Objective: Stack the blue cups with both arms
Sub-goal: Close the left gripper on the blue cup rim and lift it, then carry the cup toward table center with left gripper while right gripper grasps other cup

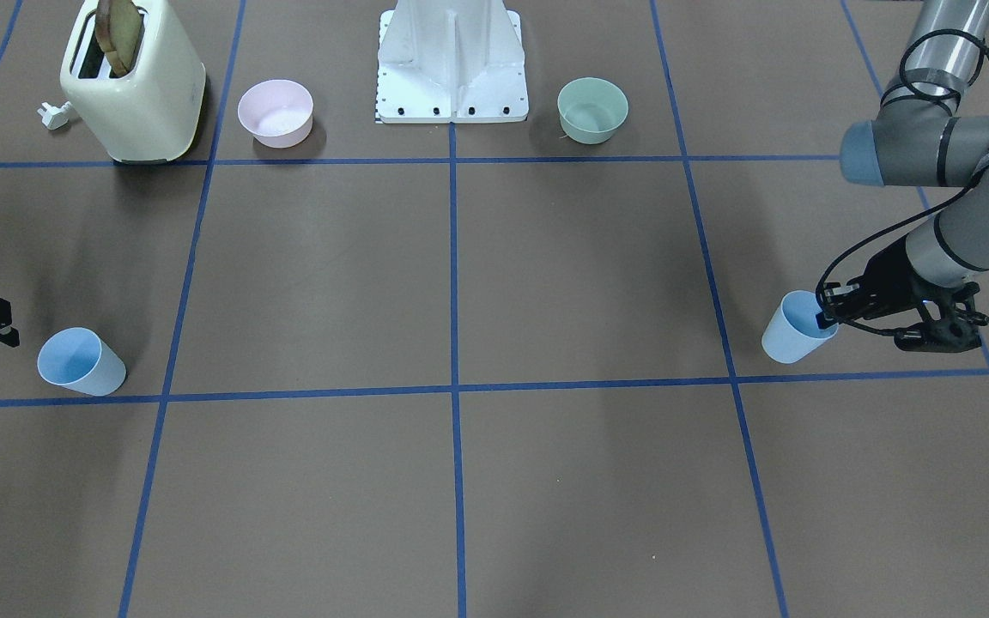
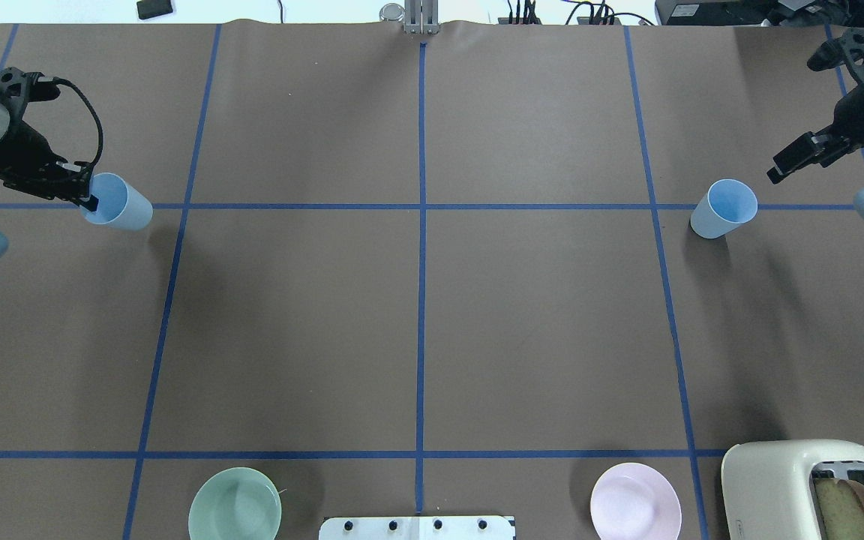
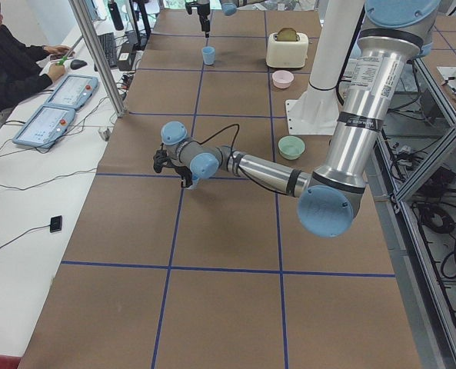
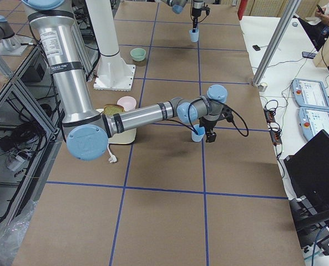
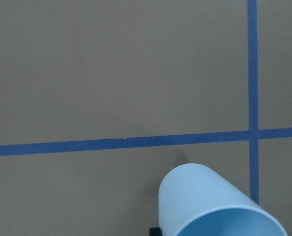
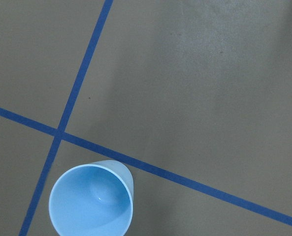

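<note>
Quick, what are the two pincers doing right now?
Left pincer: at rim of one blue cup, gripping it.
Right pincer: empty, open or closed unclear.

Cream plastic toaster (brown toast slice in one slot), round pink bowl, pale green bowl, brown blue-taped table.

Brown table gridded with blue tape; white side bench.

The left hand and right hand look matt black; the left hand's cup and right hand's cup are smooth, softly sheened plastic. Beneath them the desk is matt brown paper with blue tape; the arms show brushed metal
</note>
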Motion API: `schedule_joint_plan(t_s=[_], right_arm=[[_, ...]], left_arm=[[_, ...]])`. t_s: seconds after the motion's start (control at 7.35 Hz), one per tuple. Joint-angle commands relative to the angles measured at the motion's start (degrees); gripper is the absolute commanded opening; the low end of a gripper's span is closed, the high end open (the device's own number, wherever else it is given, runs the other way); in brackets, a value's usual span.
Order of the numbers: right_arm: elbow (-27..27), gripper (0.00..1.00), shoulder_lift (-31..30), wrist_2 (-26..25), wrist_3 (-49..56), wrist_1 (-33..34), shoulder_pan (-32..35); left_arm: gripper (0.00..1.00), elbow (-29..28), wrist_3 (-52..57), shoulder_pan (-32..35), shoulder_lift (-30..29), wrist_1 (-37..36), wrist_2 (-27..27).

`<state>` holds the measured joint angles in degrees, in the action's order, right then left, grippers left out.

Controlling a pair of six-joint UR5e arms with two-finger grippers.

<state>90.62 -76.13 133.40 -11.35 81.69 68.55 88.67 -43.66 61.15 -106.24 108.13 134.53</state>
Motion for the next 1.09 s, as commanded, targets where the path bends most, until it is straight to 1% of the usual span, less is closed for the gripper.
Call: schedule_joint_plan(t_s=[0.0,0.14,0.27,0.41,0.68,0.82,0.95], right_arm=[[0.17,1.0,-0.16,-0.94,0.1,-0.04,-0.26],[0.26,1.0,-0.16,-0.95,0.1,-0.04,-0.44],[0.18,0.99,-0.33,-0.95,0.1,-0.04,-0.53],[-0.35,0.95,-0.33,-1.04,0.01,-1.08,-1.22],[-4.03,0.95,0.19,-0.95,-0.08,-5.3,-1.75],[-4.04,0.95,0.28,-0.86,-0.51,-5.66,-1.93],[-3.43,0.95,0.28,-0.86,-2.69,-5.84,-2.46]], left_arm=[[0.0,1.67,-7.38,-0.16,-6.67,-7.27,0.03],[0.0,3.16,-8.97,-0.24,-9.66,-12.36,0.12],[0.0,3.61,-11.16,-0.68,-12.3,-15.55,0.12],[0.0,3.44,-14.93,-2.68,-14.5,-15.75,0.03],[0.0,2.82,-24.33,-7.34,-20.12,-15.75,-0.32],[0.0,2.82,-28.2,-9.97,-22.59,-15.67,-0.4],[0.0,2.91,-32.85,-12.61,-25.39,-15.67,-1.97]])
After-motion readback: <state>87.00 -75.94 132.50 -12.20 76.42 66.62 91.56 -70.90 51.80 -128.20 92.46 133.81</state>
